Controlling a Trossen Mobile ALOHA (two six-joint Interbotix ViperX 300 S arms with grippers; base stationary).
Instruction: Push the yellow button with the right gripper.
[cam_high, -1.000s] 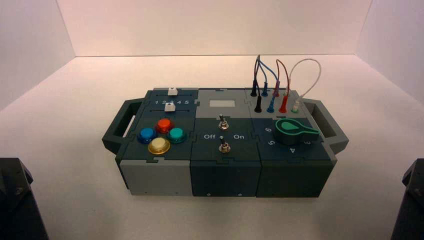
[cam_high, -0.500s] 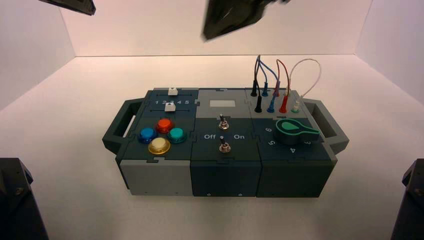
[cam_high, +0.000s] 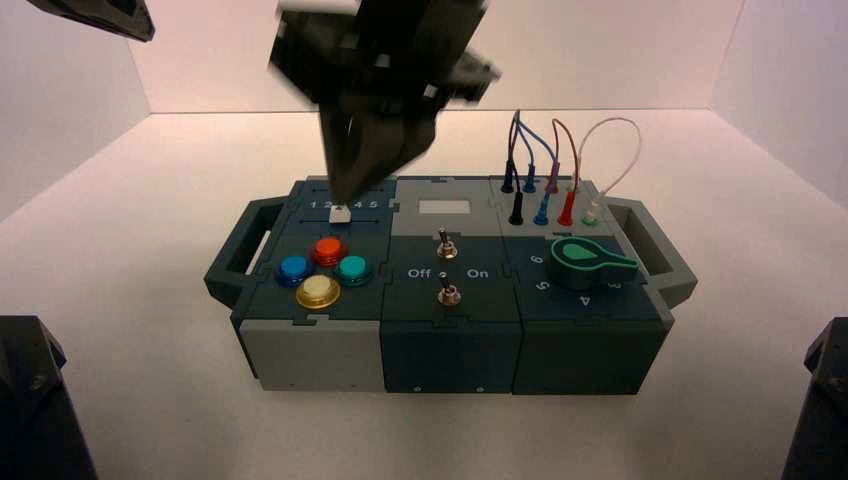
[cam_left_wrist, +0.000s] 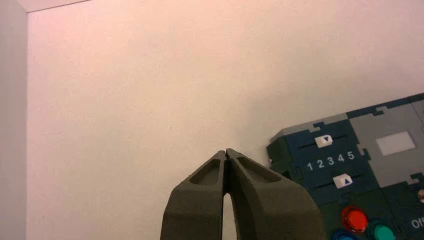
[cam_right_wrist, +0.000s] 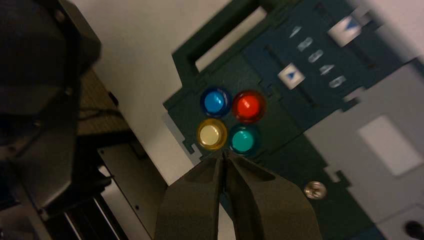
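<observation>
Fingers (cam_right_wrist: 200, 200) of the right gripper (cam_high: 345, 190) are pressed tip to tip into a matte dark wedge, holding nothing, poised above the box (cam_high: 320, 355) over the slider area, clear of the yellow button (cam_high: 318, 291). That glossy domed button sits nearest the front in the four-button cluster, beside the blue button (cam_right_wrist: 215, 101) and teal button (cam_right_wrist: 243, 140). The left wrist view shows the left gripper (cam_left_wrist: 227, 156), also closed and empty, off the box's left rear corner, plus the numerals "1 2 3 4 5" between the white sliders (cam_left_wrist: 324, 141).

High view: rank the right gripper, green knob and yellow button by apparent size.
1. right gripper, largest, though it hangs nearer the camera, which inflates it.
2. green knob.
3. yellow button, smallest.
</observation>
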